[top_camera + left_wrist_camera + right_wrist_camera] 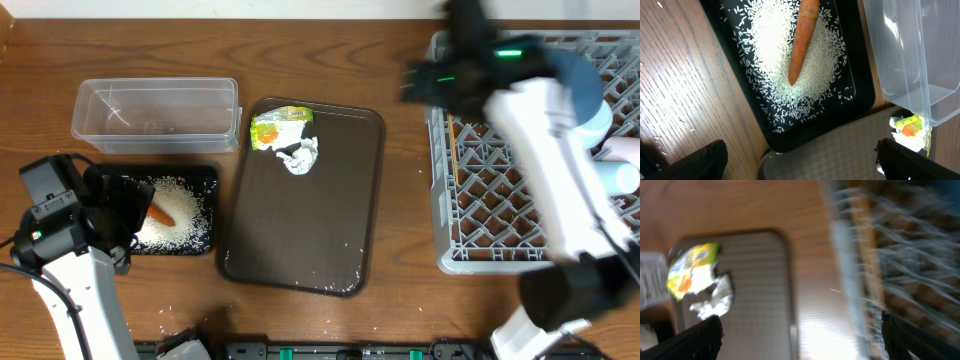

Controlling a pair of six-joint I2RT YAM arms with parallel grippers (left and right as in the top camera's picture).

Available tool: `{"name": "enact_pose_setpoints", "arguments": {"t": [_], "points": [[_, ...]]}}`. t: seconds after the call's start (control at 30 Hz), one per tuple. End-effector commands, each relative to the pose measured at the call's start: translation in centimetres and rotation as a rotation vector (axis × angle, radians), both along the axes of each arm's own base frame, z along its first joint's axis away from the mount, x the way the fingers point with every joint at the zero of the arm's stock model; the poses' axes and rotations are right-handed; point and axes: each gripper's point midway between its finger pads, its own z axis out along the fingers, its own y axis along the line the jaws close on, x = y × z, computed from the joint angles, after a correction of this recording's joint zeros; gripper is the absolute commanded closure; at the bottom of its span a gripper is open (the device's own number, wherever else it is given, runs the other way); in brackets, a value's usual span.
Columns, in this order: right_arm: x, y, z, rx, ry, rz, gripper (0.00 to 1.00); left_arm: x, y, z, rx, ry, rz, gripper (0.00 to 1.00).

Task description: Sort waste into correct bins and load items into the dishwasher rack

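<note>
While the left gripper [800, 152] hung with its jaws spread wide and nothing between them, the small orange carrot [802, 40] lay straight ahead of those jaws. It rested on a heap of white rice grains [770, 65] inside the black tray [862, 100]. Directly below the gap between the two fingers sat a corner of the brown serving tray [830, 157], just beside the black tray's near rim. Ahead of the finger at the view's right edge stood the clear tub [910, 55], and close beside that fingertip the yellow-green wrapper [910, 126] showed past the tub's corner. A few loose grains lay on the wooden table [680, 90] ahead of the other finger. The right gripper [800, 322], badly blurred, likewise had its jaws released and wide apart, grasping nothing. Ahead of one of its fingers the wrapper and the crumpled tissue [712, 300] lay touching on the serving tray. Ahead of the other ran the edge of the grey dishwasher rack [910, 255]. Seen from overhead, those jaws hovered over the rack's side facing the serving tray. Beyond them, inside the rack, the dark-blue plate [578, 72], light-blue bowl [598, 122] and white cup [616, 178] were partly hidden by the arm.
</note>
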Motion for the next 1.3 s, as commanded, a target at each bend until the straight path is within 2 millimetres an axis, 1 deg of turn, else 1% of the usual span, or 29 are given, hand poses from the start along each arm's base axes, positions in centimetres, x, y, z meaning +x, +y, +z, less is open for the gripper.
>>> {"name": "enact_pose_setpoints", "arguments": {"t": [0.0, 0.1, 0.2, 0.27, 0.47, 1.1, 1.27], "points": [[-1.5, -3.4, 1.1, 0.013, 0.035, -0.085, 0.01, 0.1, 0.5, 0.6, 0.017, -0.007, 0.018, 0.03], [-3.6, -6.7, 0.3, -0.015, 0.132, -0.163, 0.01, 0.1, 0.5, 0.6, 0.017, -0.007, 0.018, 0.02], [-4.7, -8.7, -0.4, -0.048, 0.185, -0.205, 0.01, 0.1, 0.5, 0.6, 0.017, -0.006, 0.018, 0.03], [-5.0, -9.6, -0.5, -0.072, 0.200, -0.223, 0.01, 0.1, 0.5, 0.6, 0.017, -0.007, 0.018, 0.03], [-5.1, -11.0, -0.5, -0.141, 0.195, -0.250, 0.01, 0.1, 0.5, 0.6, 0.017, -0.007, 0.018, 0.03], [-5.1, -10.8, -0.5, -0.147, 0.193, -0.245, 0.01, 0.1, 0.5, 0.6, 0.017, -0.007, 0.018, 0.03], [-5.1, -10.8, -0.5, -0.147, 0.193, -0.245, 0.01, 1.0, 0.9, 1.0, 0.035, -0.048, 0.022, 0.03]]}}
